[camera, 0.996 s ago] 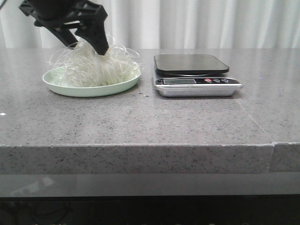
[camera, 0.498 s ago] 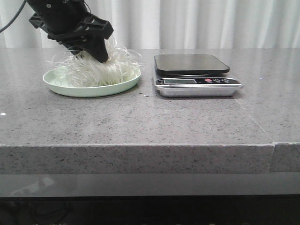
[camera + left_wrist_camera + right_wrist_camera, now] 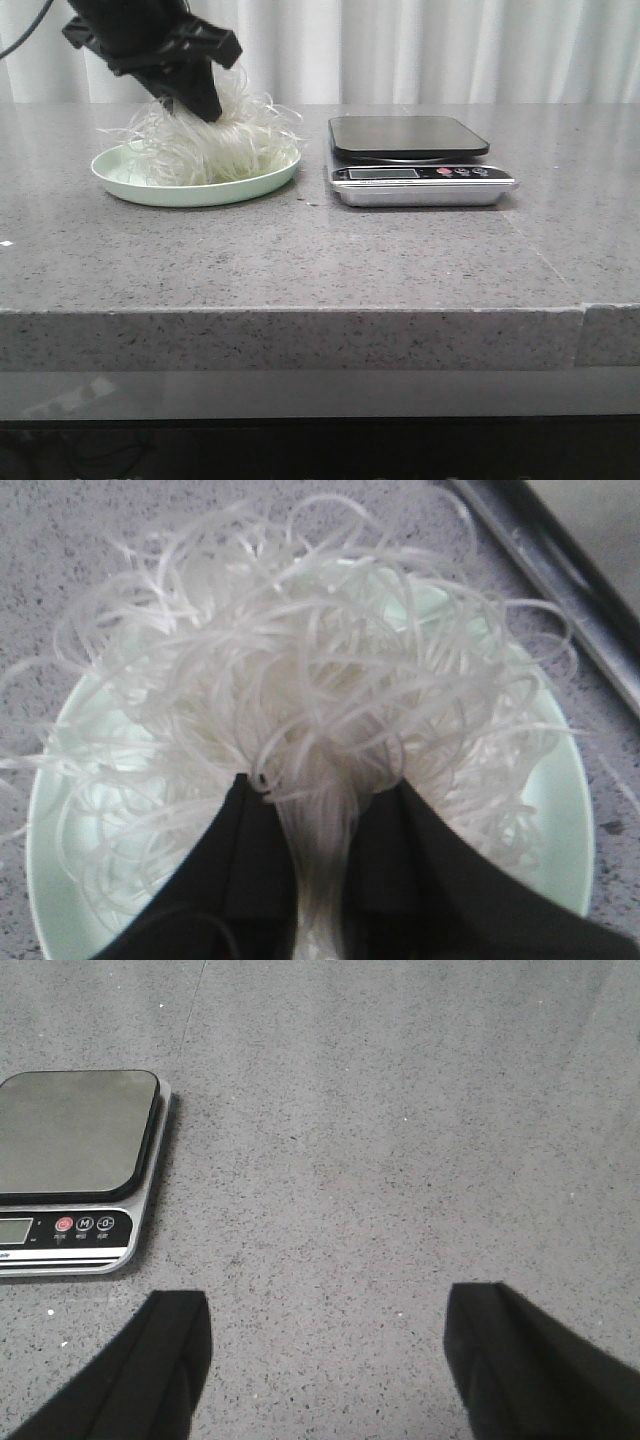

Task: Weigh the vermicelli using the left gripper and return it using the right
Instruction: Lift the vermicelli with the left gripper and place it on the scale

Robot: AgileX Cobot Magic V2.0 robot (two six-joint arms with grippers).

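The grey table (image 3: 300,255) is being taken up nearest the camera by bare speckled stone, with nothing lying on it there. Further back, the scale (image 3: 418,160) is being used as the landmark: its dark platform is bare and nothing is being weighed yet. Beside the scale, on its left in the front view, a pale green plate (image 3: 130,185) is sitting, well short of touching it. The vermicelli (image 3: 215,140) is heaped on that plate, and a bundle of strands is being pinched from above by the left gripper (image 3: 322,810), its jaws pressed in on the bundle, as is shown in the left wrist view. Loose loops are being left to fan out over the plate on all sides. The right gripper (image 3: 325,1330) is being held over bare table on the other side of the scale, its jaws spread wide and nothing between them. Behind everything, a white curtain (image 3: 450,50) is hanging.

The lift toward the scale is judged to be just beginning. Only part of the nest is being gripped, so strands may be shed on the way, or the plate may be dragged by tangled loops. Springy curls may also be left overhanging the platform and resting on the table, and a false reading would be given.
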